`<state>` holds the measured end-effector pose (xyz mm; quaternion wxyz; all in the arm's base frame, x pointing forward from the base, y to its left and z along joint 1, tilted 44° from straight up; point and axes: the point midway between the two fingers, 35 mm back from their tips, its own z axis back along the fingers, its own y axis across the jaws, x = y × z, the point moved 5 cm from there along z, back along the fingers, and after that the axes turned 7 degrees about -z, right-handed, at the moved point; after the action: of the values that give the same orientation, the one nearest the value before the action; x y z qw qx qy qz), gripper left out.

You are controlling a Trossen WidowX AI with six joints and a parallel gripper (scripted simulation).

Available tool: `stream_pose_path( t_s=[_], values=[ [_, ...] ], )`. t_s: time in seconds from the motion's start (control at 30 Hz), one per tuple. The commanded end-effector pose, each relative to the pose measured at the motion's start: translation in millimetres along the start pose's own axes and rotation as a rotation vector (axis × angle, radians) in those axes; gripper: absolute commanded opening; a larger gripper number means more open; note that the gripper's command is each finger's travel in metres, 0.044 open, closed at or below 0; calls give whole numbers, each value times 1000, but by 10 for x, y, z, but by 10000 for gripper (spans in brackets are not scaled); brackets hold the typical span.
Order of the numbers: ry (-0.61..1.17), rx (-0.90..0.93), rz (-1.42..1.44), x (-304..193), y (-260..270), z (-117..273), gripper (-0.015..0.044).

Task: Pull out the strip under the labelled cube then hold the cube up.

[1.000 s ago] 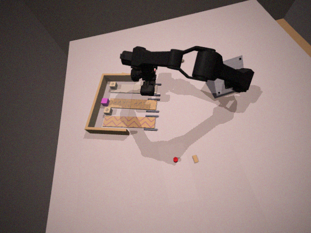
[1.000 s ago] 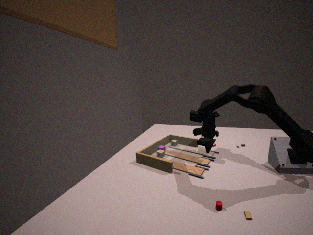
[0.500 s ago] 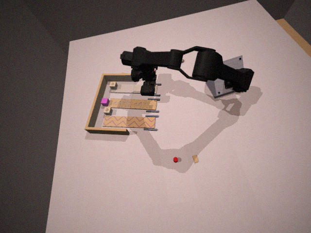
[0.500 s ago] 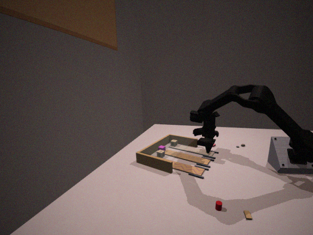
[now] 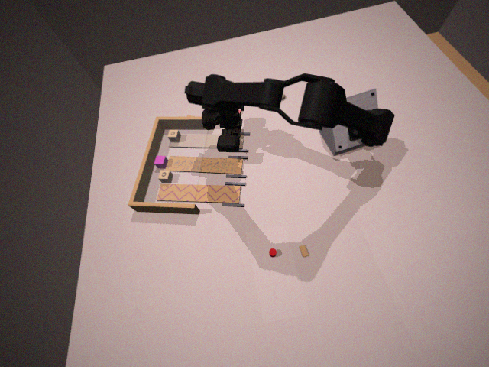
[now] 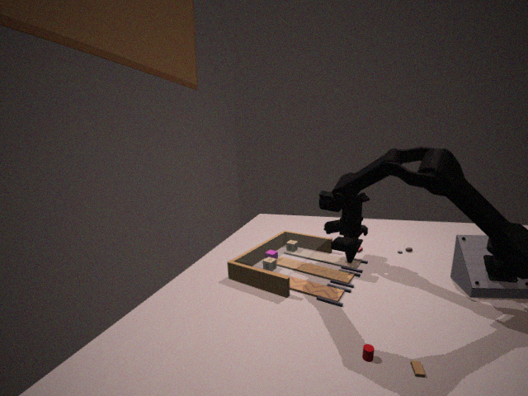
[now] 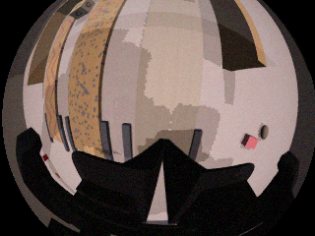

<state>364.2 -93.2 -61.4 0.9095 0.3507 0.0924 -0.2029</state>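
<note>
Gripper [image 5: 229, 143] [image 6: 350, 259] [image 7: 163, 144] fingers were pressed together, holding nothing, above the pale strip [image 5: 191, 141] [image 6: 322, 256] [image 7: 173, 64]. Near the table's left edge in the top view, one marked cube [image 5: 173, 135] [image 6: 291, 245] sat toward the table's upper-left corner, seemingly on that strip; another marked cube [image 5: 165, 175] [image 6: 269, 263] lay beside the speckled strip [image 5: 205, 164] [image 6: 315, 270] [image 7: 88, 79].
</note>
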Motion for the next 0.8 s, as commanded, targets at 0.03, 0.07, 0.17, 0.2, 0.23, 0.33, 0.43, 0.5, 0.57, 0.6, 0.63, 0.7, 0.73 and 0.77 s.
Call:
stream_pose_path(
  t_s=[0.03, 0.07, 0.17, 0.2, 0.23, 0.33, 0.43, 0.5, 0.57, 0.6, 0.63, 0.7, 0.73, 0.77],
  values=[
    [1, 6, -4, -2, 4, -16, 0],
    [1, 6, -4, -2, 4, -18, 0],
    [1, 6, -4, 0, 5, -20, 0],
    [1, 6, -4, 0, 5, -22, 0],
    [1, 6, -4, 1, 5, -22, 0],
    [1, 6, -4, 2, 5, -26, 0],
    [1, 6, -4, 3, 6, -28, 0],
    [1, 6, -4, 4, 6, -30, 0],
    [1, 6, -4, 5, 6, -32, 0],
    [1, 6, -4, 6, 6, -34, 0],
    [1, 6, -4, 6, 6, -34, 0],
    [1, 6, -4, 7, 6, -36, 0],
    [1, 6, -4, 8, 6, -38, 0],
    [1, 6, -4, 8, 6, -38, 0]
  ],
)
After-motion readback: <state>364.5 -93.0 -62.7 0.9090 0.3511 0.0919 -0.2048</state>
